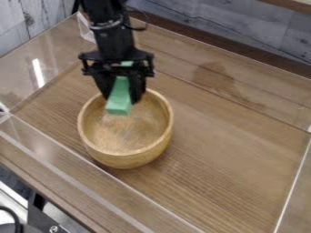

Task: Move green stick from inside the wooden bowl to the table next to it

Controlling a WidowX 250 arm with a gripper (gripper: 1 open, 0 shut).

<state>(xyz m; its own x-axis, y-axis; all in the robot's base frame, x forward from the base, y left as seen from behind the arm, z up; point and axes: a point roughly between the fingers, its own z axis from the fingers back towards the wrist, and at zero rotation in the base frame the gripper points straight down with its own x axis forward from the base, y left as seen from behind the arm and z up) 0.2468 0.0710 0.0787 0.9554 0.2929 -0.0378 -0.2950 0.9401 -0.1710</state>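
The green stick [119, 96] hangs upright between the fingers of my gripper [119, 93], which is shut on it. It is not yet clear of the back-left rim of the wooden bowl [125, 133]. The bowl stands on the brown wood-grain table [231, 146] and its inside shows nothing else in it. The black arm reaches down from the top of the view, and the stick's lower end points into the bowl.
Clear acrylic walls [36, 64] edge the table at the left, front and right. A grey plank wall runs along the back. Bare tabletop lies left of the bowl and broadly to its right.
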